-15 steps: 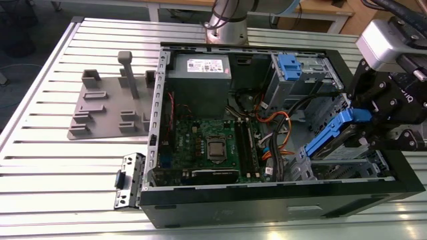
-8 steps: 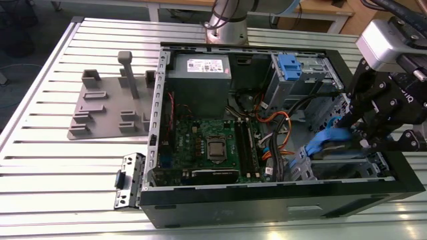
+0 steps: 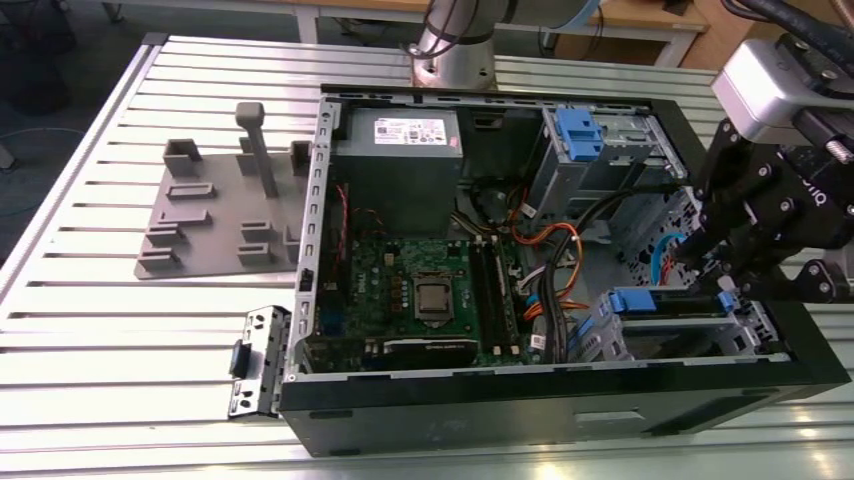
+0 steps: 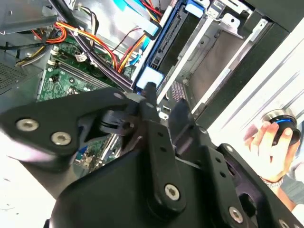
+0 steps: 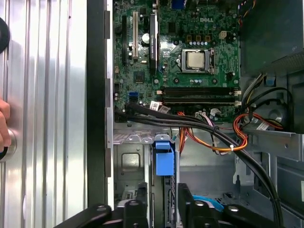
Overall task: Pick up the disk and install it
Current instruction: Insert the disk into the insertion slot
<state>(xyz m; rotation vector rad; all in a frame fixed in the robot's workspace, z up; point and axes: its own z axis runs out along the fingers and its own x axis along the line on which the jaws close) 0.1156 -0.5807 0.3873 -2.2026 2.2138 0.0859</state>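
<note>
A: Progress?
B: Late stage, it is judged. The gripper (image 3: 727, 275) is found just above the computer case (image 3: 534, 405), over the disk (image 3: 683, 306). The disk is stood on edge in the drive bay (image 5: 128, 164), near the case's front corner at the exterior view's right, so the pick-up is taken as done.
A: Installed, then?
B: Not confirmed. Full seating is not shown; insertion is judged either underway or just finished. Cabling to the disk cannot be made out.
A: Gripper state?
B: Partly open; whether it is closing cannot be told. In both wrist views the disk's edge is seen running up to the gripper, and contact is judged likely, but the gripper is not clamped on it.
A: Surroundings, quickly.
B: A blue rail tab (image 5: 163, 159) is seen at the disk's other end in the first wrist view. Orange and black cables (image 5: 213, 135) are routed just beside the bay, between it and the motherboard (image 5: 190, 57). The grey metal box (image 3: 396, 160) with the white sticker is mounted at the case's far end, well apart from the gripper. Outside the case, the grey slotted stand (image 3: 214, 220) is set on the slatted table (image 3: 120, 340) at the exterior view's left. In the second wrist view a person's hand (image 4: 263, 137) is noted on a round knob (image 4: 281, 119) beyond the case wall.
</note>
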